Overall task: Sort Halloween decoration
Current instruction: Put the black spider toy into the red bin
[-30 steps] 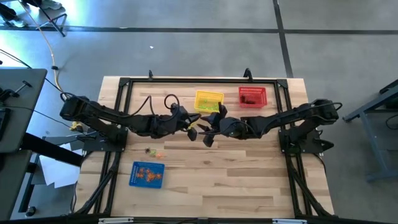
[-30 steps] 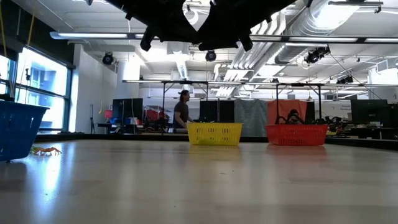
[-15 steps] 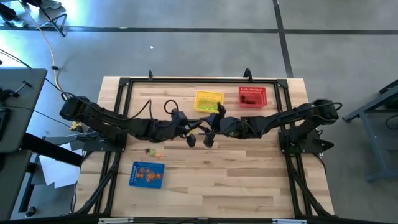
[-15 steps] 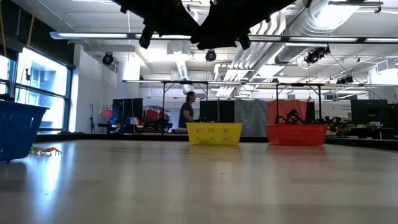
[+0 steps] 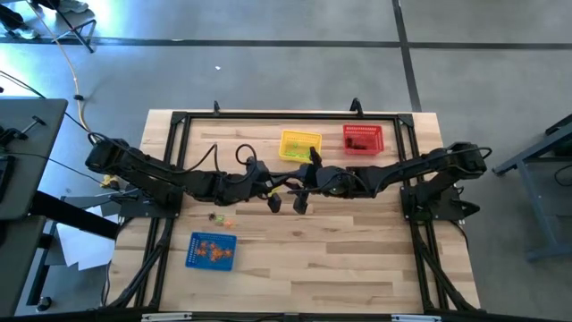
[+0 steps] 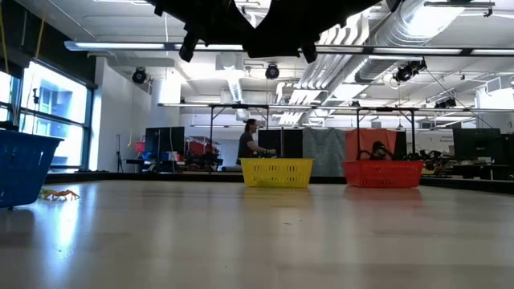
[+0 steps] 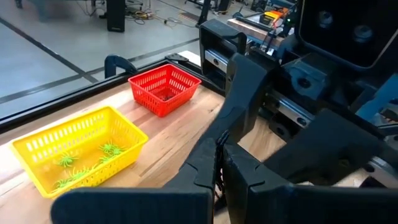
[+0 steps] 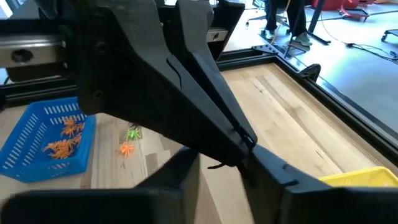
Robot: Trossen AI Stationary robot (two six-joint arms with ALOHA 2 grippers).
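High over the table's middle, my left gripper (image 5: 286,185) and right gripper (image 5: 297,182) meet tip to tip. The left gripper (image 7: 218,152) is shut on a tiny black Halloween decoration (image 8: 216,166). The right gripper (image 8: 221,174) is open, one finger on each side of the left fingertips (image 8: 247,140); I cannot tell whether it touches them or the trinket. An orange trinket (image 8: 127,149) and a green trinket (image 8: 133,132) lie loose on the table near the blue basket (image 5: 212,250). My left gripper pinches the black trinket between its two fingertips. Only a thin black strand (image 8: 216,166) shows beside the tips. The fingers come nearly level from the table's left. The trinket is lifted well clear of the table.
The yellow basket (image 5: 300,144), holding green trinkets (image 7: 87,165), and the red basket (image 5: 363,138) stand at the far edge. The blue basket holds orange trinkets (image 8: 65,140). A black frame (image 5: 179,121) runs round the table. A person (image 6: 250,143) moves in the room behind.
My left gripper has swung a little away from the far edge. The right wrist has turned slightly.
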